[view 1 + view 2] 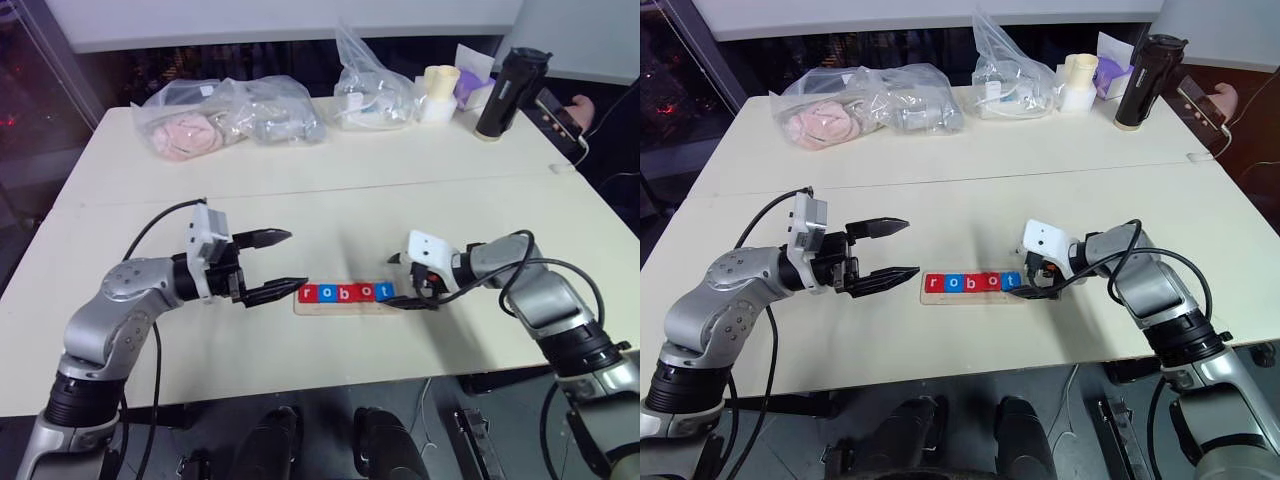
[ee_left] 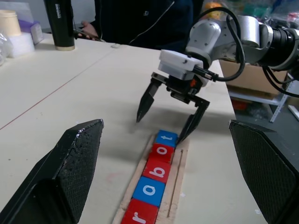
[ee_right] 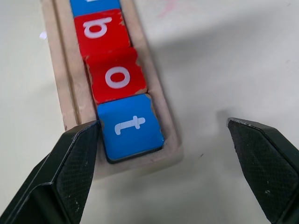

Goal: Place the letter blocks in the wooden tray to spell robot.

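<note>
The wooden tray (image 1: 340, 306) lies across the table's near middle. In it sit the letter blocks (image 1: 345, 293) in a row: red r (image 1: 307, 294), blue o, red b, red o (image 3: 117, 77) and blue t (image 3: 131, 126), reading robot. My right gripper (image 1: 400, 281) is open at the tray's right end. It tilts down, with one finger at the rim beside the t block and the other out over bare table. My left gripper (image 1: 297, 260) is open and level just left of the tray, pointing along it, with nothing between its fingers.
At the table's far side lie plastic bags (image 1: 225, 118) of soft items, another bag (image 1: 370, 85), a pale cup (image 1: 440, 90) and a black flask (image 1: 510, 92). A person's hand with a phone (image 1: 572, 112) rests at the far right corner. A seam crosses the tabletop.
</note>
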Controlling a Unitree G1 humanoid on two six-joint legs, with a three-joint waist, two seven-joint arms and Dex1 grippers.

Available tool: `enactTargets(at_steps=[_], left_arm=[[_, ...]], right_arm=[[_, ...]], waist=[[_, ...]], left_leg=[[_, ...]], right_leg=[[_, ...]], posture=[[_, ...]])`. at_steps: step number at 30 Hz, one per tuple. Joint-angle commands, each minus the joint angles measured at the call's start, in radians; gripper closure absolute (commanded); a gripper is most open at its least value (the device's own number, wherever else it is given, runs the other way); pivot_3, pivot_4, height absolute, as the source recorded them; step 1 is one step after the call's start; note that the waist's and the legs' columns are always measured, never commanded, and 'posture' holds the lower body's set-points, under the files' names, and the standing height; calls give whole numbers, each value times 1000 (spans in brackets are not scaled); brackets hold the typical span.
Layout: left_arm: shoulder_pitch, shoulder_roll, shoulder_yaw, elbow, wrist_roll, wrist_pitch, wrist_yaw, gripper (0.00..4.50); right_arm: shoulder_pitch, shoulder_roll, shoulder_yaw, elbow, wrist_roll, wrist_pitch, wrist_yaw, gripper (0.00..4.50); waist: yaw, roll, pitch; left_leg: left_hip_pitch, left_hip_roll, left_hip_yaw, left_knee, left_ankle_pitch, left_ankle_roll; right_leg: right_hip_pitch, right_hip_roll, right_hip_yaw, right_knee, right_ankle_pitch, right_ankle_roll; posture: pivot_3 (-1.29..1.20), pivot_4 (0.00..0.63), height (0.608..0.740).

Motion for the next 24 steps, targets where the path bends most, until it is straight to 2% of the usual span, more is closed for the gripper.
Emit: enactTargets(at_steps=[1, 8, 12, 19, 24], left_arm=[[4, 2, 13, -27, -13, -2, 3, 0], [17, 22, 28, -32, -28, 16, -7, 0], [20, 45, 37, -36, -48, 56, -13, 0], [25, 92, 60, -53, -43, 84, 11, 0], [49, 104, 78, -74, -51, 71, 16, 0]], right_arm=[[-22, 4, -9, -15, 10, -2, 5, 53], [29, -81, -66, -195, 109, 114, 89, 53], [66, -133, -109, -281, 153, 163, 85, 53], [215, -272, -316, -440, 267, 276, 72, 53], [268, -310, -382, -443, 301, 292, 47, 53]], waist=[[0, 0, 0], [2, 0, 0], [1, 0, 0], [3, 0, 0], [0, 0, 0]], left_leg=[[0, 0, 0, 0, 0, 0], [0, 0, 0, 0, 0, 0], [0, 0, 0, 0, 0, 0], [-1, 0, 0, 0, 0, 0], [-1, 1, 0, 0, -1, 0]], right_leg=[[0, 0, 0, 0, 0, 0], [0, 0, 0, 0, 0, 0], [0, 0, 0, 0, 0, 0], [0, -1, 0, -1, -2, -2], [0, -1, 0, -1, -2, -3]], posture=[[0, 150, 740], [0, 150, 740], [0, 150, 740], [0, 150, 740], [0, 150, 740]])
